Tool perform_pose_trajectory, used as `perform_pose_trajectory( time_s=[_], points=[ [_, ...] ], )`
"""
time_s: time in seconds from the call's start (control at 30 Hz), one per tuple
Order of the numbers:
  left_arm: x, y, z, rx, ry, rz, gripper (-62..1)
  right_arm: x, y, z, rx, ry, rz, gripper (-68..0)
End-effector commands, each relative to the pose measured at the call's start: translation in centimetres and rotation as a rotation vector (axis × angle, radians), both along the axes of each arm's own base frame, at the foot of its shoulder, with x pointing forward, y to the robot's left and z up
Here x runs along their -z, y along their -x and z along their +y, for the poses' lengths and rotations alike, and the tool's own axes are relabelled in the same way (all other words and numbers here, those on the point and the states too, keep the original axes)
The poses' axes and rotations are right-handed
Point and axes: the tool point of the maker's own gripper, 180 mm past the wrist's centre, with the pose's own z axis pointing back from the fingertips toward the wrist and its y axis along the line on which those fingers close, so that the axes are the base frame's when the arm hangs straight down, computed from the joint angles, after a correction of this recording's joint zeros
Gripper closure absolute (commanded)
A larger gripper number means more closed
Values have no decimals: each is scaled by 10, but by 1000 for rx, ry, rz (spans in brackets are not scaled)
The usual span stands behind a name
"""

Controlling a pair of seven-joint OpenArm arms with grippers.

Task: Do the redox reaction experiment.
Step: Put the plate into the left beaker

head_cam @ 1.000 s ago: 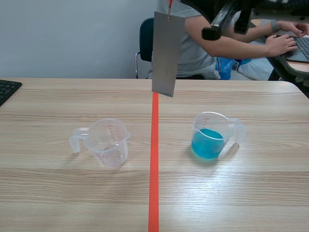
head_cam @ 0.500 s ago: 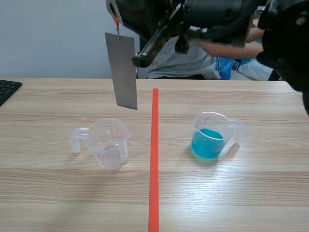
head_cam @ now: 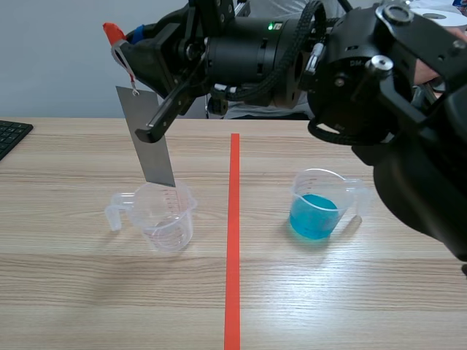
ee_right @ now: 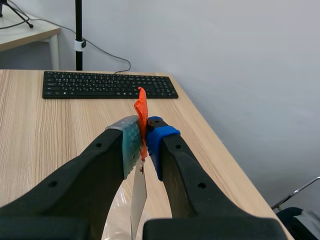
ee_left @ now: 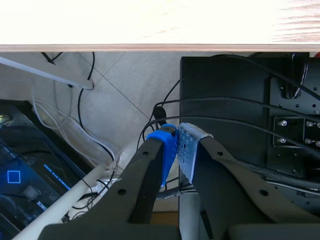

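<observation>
Nearest, item 1: left tool, one, hanging below the edge of the desk over a floor strewn with cables. Its blue and grey pads are pressed together with nothing between them.

Item 2: orange-red tape line, one, a mark running up the middle of the frame.

Item 3: clear measuring cups, two.
- The empty cup stands left of centre, with its handle toward the left edge.
- The cup of blue liquid stands right of centre, with its handle toward the right edge.
- The two are well apart, with the tape line between them.

Item 4: grey metal strip, one. It hangs tilted in the upper left of the frame, its lower end at the empty cup's rim. Whether it dips inside cannot be told.

Item 5: orange-red tag, one, at the strip's top. It is pinched between the pads of the right tool, with the strip hanging below the fingers.

Item 6: right arm, one, entering from the right edge and crossing the top of the frame past the middle.

Item 7: black keyboard, one, ahead of the right tool on the desk, at the left edge of the scene view.
</observation>
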Motion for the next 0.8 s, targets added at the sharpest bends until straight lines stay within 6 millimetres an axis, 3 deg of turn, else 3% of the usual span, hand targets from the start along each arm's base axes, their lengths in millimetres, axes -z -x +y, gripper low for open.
perform_pose_trajectory(
  time_s=[0.0,0.33,0.77],
  points=[
    [-2,1,-2,0,7,-5,-36,-12,-1,4,-10,-25,-32,-17],
    [-2,1,-2,0,6,-5,-36,-4,1,11,-12,-14,-25,-17],
    [-2,1,-2,0,6,-5,-36,31,-18,3,27,8,17,-17]
  ],
)
